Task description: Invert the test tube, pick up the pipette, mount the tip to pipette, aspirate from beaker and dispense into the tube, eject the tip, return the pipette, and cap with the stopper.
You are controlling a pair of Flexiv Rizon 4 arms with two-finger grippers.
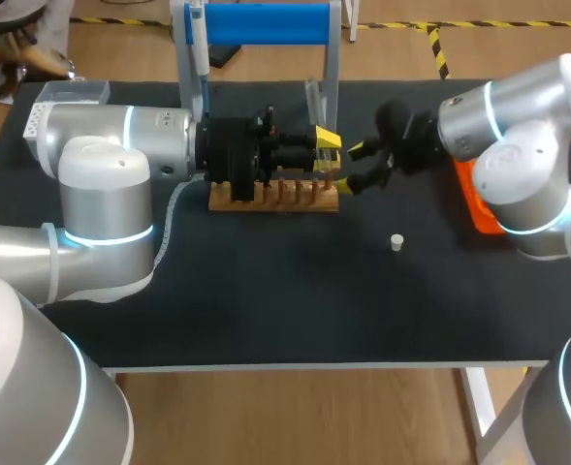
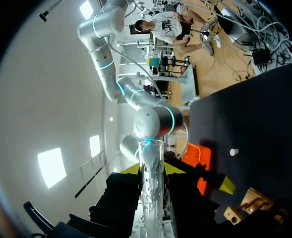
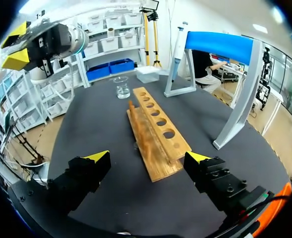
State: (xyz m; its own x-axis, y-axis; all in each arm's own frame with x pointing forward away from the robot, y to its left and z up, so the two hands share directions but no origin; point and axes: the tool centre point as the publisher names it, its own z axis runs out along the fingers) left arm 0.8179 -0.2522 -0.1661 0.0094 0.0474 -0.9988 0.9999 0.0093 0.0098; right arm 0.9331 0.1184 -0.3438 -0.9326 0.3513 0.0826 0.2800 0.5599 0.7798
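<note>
My left gripper [image 1: 326, 147] hangs over the right end of the wooden rack [image 1: 273, 195] and is shut on a clear test tube [image 1: 312, 102]. In the left wrist view the test tube [image 2: 152, 191] runs straight out between the yellow tips of the left gripper [image 2: 152, 168]. My right gripper [image 1: 350, 167] stands open just right of the rack's end, nothing between its fingers. In the right wrist view the right gripper [image 3: 148, 158] faces the rack [image 3: 155, 131], with the beaker [image 3: 121, 87] beyond it. The pipette [image 1: 198, 48] hangs on the blue stand [image 1: 266, 23]. A white stopper [image 1: 396, 242] lies on the mat.
An orange box [image 1: 471, 199] sits under my right arm near the table's right side. A white box [image 1: 72, 93] stands at the back left. The blue stand's legs [image 3: 235, 114] rise beside the rack. The mat's front half holds only the stopper.
</note>
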